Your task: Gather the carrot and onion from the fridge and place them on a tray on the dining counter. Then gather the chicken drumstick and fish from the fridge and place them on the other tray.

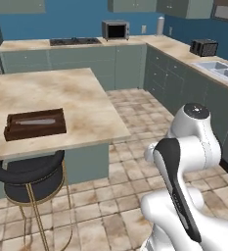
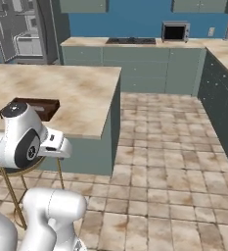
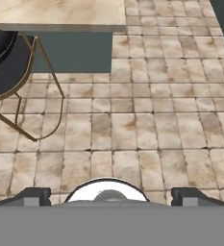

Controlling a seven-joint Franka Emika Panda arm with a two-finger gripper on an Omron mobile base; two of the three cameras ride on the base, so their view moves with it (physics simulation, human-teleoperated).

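Note:
A dark brown tray [image 1: 34,124] lies on the dining counter [image 1: 71,98] with a long grey thing on it that looks like the fish [image 1: 36,121]. In the right base view the tray [image 2: 39,107] is partly hidden behind my arm. The fridge [image 2: 18,30] stands at the far left with its shelves showing. The carrot, onion and chicken drumstick are out of view. My gripper [image 3: 111,197] is open, its fingertips [image 3: 34,196] wide apart with nothing between them. It points down at the tiled floor beside the counter.
A black stool [image 1: 27,174] with brass legs stands under the counter's near edge, and the stool [image 3: 7,57] is at the hand view's left. Tiled floor [image 2: 169,147] runs open to the right. Cabinets with a microwave [image 1: 115,30], toaster [image 1: 204,47] and sink [image 1: 218,68] line the back and right.

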